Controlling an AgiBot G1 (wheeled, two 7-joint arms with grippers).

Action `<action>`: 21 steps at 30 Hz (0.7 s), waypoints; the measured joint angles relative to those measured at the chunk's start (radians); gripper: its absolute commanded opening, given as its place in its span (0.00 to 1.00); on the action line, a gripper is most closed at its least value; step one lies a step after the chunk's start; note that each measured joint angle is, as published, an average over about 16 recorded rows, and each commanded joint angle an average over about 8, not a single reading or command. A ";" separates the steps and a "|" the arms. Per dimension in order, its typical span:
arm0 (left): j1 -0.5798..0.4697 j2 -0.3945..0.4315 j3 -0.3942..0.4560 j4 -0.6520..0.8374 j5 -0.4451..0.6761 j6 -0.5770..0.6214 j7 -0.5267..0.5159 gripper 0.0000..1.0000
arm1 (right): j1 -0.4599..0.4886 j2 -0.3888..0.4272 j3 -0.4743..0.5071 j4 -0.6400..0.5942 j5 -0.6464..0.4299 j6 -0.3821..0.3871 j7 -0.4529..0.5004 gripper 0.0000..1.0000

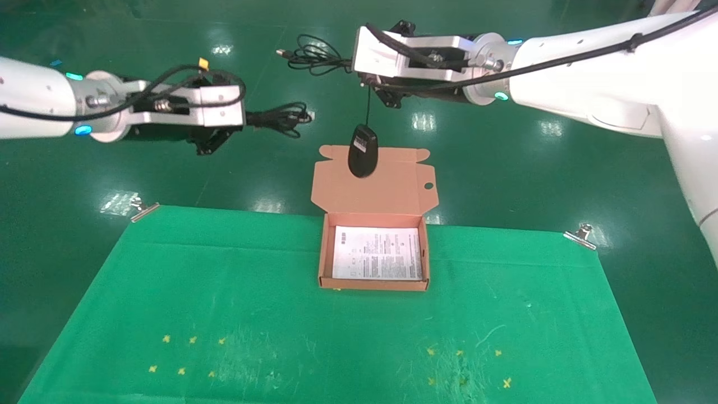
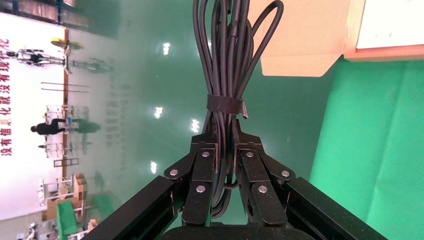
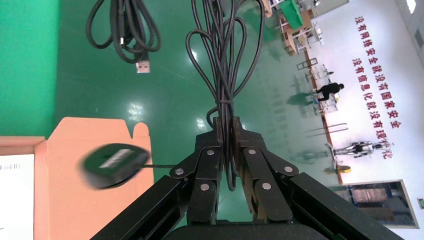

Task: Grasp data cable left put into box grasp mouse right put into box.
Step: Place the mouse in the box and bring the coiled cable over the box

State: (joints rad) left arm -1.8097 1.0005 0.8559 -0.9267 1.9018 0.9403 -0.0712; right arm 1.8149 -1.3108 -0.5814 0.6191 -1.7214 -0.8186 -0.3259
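Observation:
My left gripper (image 1: 242, 119) is raised over the floor, behind and left of the table. It is shut on the data cable (image 1: 277, 118), a tied black bundle with a silver plug tip that points towards the box. The left wrist view shows the jaws (image 2: 225, 139) clamped on the bundle (image 2: 227, 75). My right gripper (image 1: 359, 60) is raised behind the box and is shut on the mouse's coiled cord (image 1: 314, 55); the right wrist view shows this too (image 3: 226, 122). The black mouse (image 1: 363, 150) dangles on its cord in front of the open lid (image 1: 392, 188). It looks blurred in the right wrist view (image 3: 112, 164). The box (image 1: 322, 255) holds only its white sheet.
The orange box stands at the far middle edge of the green cloth table (image 1: 224, 292), with its lid folded back over the floor. Metal clips (image 1: 143, 209) (image 1: 582, 235) hold the cloth's far corners. Yellow marks (image 1: 185, 353) dot the near cloth.

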 measured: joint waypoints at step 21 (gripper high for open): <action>0.061 -0.070 0.052 -0.064 0.116 0.062 -0.118 0.00 | -0.065 -0.047 -0.081 -0.100 0.064 0.029 -0.045 0.00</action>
State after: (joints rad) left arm -1.7487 0.9307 0.9080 -0.9908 2.0175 1.0023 -0.1894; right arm 1.7502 -1.3575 -0.6623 0.5190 -1.6571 -0.7897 -0.3712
